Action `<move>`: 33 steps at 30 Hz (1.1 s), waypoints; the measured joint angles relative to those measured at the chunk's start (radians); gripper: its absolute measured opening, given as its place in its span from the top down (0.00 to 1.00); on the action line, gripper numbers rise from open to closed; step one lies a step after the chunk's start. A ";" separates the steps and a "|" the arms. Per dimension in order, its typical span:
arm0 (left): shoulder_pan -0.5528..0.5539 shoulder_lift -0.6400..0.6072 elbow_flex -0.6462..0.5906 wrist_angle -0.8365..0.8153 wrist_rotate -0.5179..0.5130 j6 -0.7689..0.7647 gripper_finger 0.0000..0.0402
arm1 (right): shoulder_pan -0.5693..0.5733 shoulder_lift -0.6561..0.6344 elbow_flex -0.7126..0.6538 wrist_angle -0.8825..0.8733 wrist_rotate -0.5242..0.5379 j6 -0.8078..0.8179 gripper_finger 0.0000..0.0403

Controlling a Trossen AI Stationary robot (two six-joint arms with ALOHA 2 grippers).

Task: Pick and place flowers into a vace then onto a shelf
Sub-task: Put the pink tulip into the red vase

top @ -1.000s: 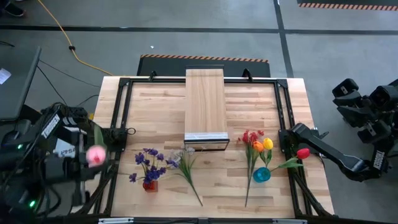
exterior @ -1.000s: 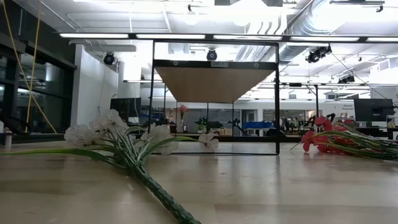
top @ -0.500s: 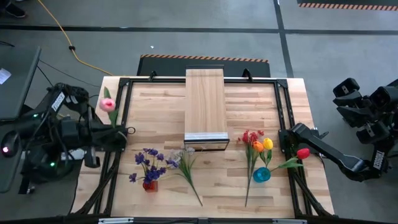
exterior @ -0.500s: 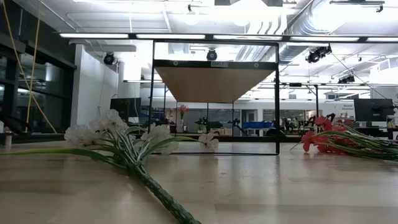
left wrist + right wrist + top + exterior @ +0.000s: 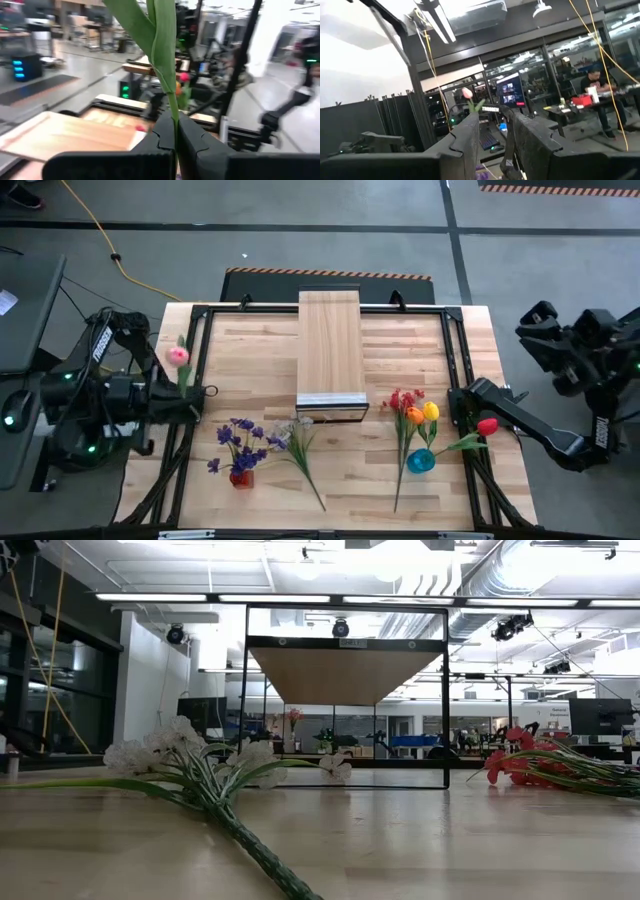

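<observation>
Pink tulip (image 5: 178, 355) clenched by its stem in left pincer (image 5: 176, 137), over table's left edge (image 5: 165, 470).

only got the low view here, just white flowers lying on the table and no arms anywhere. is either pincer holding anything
Observer: Yes. The left pincer is shut on a pink tulip by its green stem, over the table's left edge.
Operator: and the right one
Observer: The right pincer holds nothing; its arm is off the table's right side, aimed into the room.
Operator: any vase out there
Observer: A blue vase right of centre holds red, orange and yellow tulips.
Operator: shelf loaded yet
Observer: No, the shelf is bare.
</observation>
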 joint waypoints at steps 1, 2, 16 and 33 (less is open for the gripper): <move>-0.027 0.001 0.000 0.002 -0.003 -0.002 0.92 | 0.000 0.000 -0.012 0.000 0.000 0.000 0.72; -0.052 0.002 -0.001 0.008 -0.004 -0.002 0.92 | 0.000 0.000 -0.023 0.000 0.000 0.005 0.72; -0.111 0.115 -0.015 0.056 -0.012 -0.069 0.92 | 0.000 0.001 -0.143 0.189 0.018 0.072 0.72; -0.018 0.150 -0.265 0.204 -0.010 -0.316 0.92 | 0.000 0.001 -0.144 0.289 0.050 0.054 0.72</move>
